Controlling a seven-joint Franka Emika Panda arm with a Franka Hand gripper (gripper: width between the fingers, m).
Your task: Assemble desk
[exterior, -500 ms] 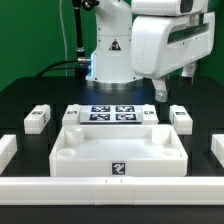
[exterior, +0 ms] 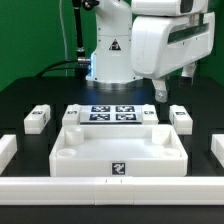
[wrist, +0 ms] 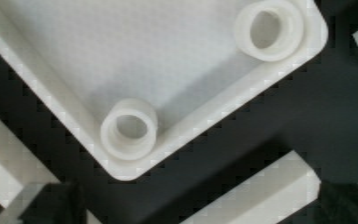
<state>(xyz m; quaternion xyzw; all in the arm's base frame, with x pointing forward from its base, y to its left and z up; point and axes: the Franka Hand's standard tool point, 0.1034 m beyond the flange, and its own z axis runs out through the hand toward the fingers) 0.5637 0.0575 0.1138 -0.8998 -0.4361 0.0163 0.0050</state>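
White plastic rectangular tabletop [exterior: 85,165] with raised rim, flat on black worktop [exterior: 22,105], just before marker board [exterior: 112,113]. Small white tagged block legs [exterior: 38,118] loose near its rear corners. End effector [exterior: 175,82] aloft at exterior view's right, jaws wide, empty. Round corner sockets [wrist: 130,128] seen in wrist view.

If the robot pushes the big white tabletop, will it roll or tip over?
Probably not: the tabletop lies flat and wide, so it should slide rather than roll or tip. Its raised rim suggests stiff plastic that likely won't bend.
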